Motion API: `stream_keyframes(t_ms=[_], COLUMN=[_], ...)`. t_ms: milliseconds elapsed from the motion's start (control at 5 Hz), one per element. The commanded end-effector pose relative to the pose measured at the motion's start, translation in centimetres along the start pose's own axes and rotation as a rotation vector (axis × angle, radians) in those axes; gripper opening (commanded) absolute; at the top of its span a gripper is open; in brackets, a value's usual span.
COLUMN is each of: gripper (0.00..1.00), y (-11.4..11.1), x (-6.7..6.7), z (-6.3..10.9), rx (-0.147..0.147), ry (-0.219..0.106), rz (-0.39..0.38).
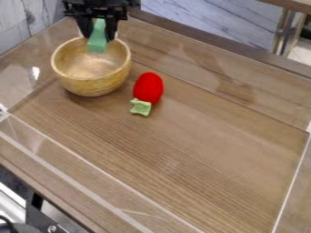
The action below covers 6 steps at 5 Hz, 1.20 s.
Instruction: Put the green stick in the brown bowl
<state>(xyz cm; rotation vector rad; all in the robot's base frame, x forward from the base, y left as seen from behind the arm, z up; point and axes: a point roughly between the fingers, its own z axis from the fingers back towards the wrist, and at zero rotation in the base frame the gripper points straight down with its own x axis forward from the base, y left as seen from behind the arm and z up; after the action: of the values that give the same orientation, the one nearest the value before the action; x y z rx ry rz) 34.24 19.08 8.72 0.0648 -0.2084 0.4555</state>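
The green stick (97, 38) hangs upright between the fingers of my black gripper (97, 27), which is shut on its upper part. It is held over the back rim of the brown wooden bowl (91, 67), which sits at the table's back left. The stick's lower end reaches down to about the level of the bowl's rim. The bowl's inside looks bare.
A red strawberry toy (147, 88) with a green leaf end lies just right of the bowl. The wooden table (183, 155) has a clear raised border around its edges. A table leg stands at the back right.
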Motion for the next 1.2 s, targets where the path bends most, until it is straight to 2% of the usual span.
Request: stream_keyframes(t_ms=[0, 200, 400, 600, 1000], gripper=[0.00, 0.00, 1.00, 1.00, 1.00], y=[0.3, -0.1, 0.3, 0.6, 1.0], x=[1.1, 0.9, 1.2, 1.6, -0.1], z=[1.6, 1.2, 0.6, 0.4, 1.5], rx=[0.015, 0.020, 0.033, 0.038, 0.039], ry=[-0.069, -0.067, -0.062, -0.056, -0.041], rz=[0.053, 0.081, 0.093, 0.113, 0.196])
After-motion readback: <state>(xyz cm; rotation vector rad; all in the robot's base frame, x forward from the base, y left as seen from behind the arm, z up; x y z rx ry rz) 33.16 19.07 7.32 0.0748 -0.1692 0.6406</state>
